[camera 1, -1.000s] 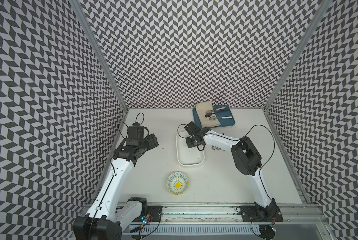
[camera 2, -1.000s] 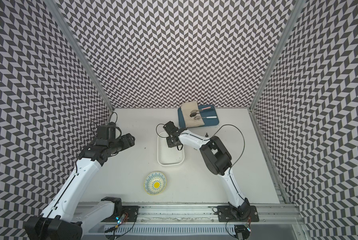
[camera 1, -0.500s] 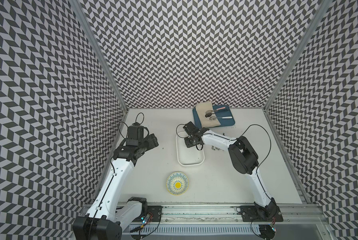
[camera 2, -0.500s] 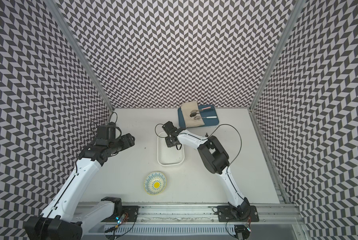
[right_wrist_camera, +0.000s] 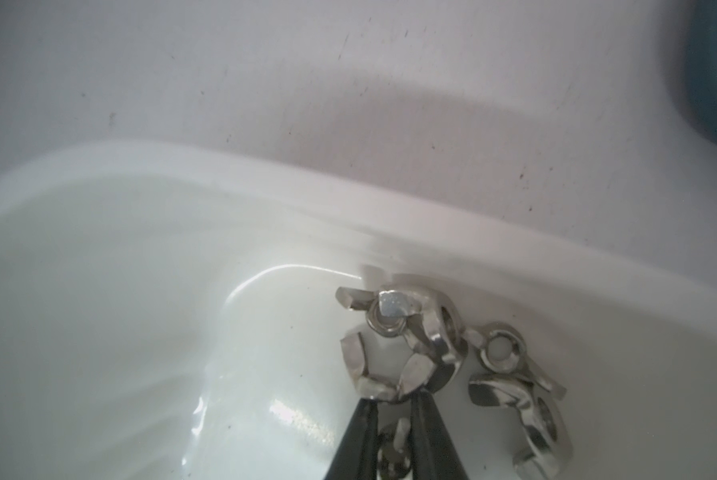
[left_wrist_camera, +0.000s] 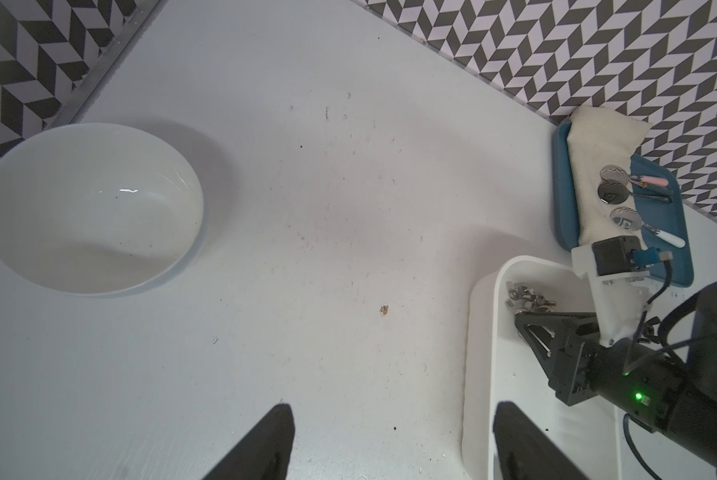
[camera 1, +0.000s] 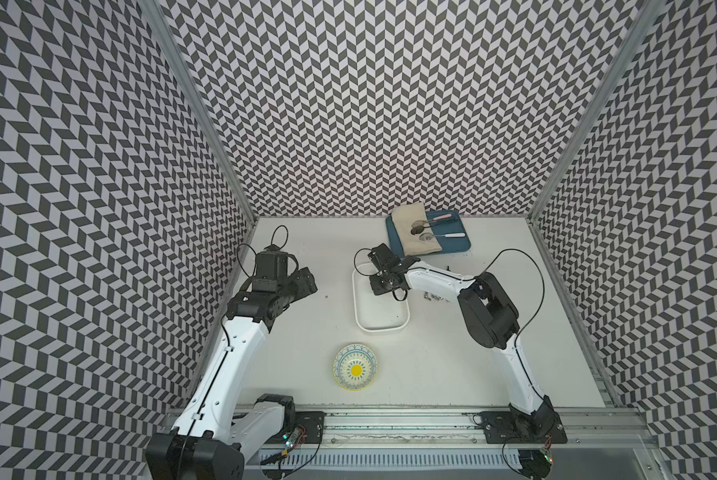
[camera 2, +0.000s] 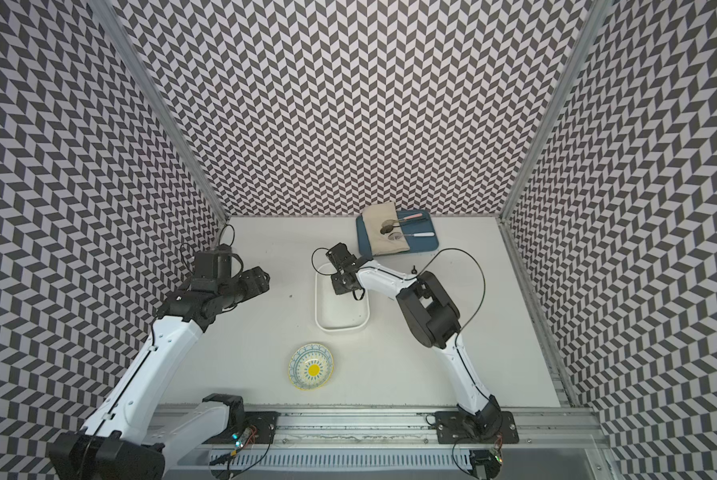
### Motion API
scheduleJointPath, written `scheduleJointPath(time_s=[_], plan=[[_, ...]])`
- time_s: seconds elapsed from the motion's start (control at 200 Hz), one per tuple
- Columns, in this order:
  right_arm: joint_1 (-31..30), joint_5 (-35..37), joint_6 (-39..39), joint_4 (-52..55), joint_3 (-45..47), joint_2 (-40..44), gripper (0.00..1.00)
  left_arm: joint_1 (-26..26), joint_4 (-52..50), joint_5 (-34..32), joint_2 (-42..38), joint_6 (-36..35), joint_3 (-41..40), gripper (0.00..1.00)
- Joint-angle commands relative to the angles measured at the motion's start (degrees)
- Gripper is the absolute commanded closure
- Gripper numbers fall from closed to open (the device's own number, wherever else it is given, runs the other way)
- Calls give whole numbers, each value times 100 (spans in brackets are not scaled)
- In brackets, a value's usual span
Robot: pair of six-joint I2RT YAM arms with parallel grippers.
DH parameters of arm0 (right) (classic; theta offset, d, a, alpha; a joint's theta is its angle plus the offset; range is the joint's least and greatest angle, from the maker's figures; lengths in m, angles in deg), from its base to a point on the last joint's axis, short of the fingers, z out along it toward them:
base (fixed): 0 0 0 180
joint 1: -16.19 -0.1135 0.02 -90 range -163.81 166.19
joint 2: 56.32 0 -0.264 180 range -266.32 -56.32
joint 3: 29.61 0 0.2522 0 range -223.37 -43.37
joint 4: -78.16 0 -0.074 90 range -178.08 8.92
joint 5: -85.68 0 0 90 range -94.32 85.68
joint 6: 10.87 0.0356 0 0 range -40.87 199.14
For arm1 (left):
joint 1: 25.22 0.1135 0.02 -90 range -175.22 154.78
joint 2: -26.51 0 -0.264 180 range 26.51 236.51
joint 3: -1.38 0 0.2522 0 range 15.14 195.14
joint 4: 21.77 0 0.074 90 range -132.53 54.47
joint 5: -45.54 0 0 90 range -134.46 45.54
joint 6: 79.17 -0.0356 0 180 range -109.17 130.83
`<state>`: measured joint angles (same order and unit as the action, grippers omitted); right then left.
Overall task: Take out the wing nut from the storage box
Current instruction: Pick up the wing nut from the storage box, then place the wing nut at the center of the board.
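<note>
Right tool (right_wrist_camera: 394, 401) pinches a silvery metal wing nut (right_wrist_camera: 383, 384) inside the white plastic storage box (right_wrist_camera: 140, 187). Left tool (left_wrist_camera: 392, 409) gapes.

Patterned bowl (camera 1: 355, 366), yellow-centred, stood on the table (camera 1: 298, 332) towards the front. At the back, a blue tray (camera 1: 456, 244) carried a beige cloth (camera 1: 406, 239) and three spoons (left_wrist_camera: 612, 193). A plain white bowl (left_wrist_camera: 90, 208) stood near the chevron-patterned wall (camera 1: 348, 104).

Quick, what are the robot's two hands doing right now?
Left gripper: open, holding nothing.
Right gripper: closed on a wing nut inside the storage box.
</note>
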<state>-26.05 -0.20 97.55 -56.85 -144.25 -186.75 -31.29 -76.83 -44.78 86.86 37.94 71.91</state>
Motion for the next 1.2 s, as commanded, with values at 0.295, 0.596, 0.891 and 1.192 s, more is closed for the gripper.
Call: scheduleJointPath(time_s=[0.295, 0.596, 0.891, 1.192], plan=[[46, -376, 136, 224, 96, 703, 93, 31, -2, -21, -112, 40, 12, 20], [299, -567, 253, 382, 149, 1503, 95, 31, 23, -25, -120, 41, 15, 20], [1323, -432, 356, 423, 1441, 2587, 95, 26, 64, -2, -77, 45, 0, 20], [1578, -744, 476, -47, 3156, 3020, 95, 34, 62, 16, -42, 43, -31, 21]])
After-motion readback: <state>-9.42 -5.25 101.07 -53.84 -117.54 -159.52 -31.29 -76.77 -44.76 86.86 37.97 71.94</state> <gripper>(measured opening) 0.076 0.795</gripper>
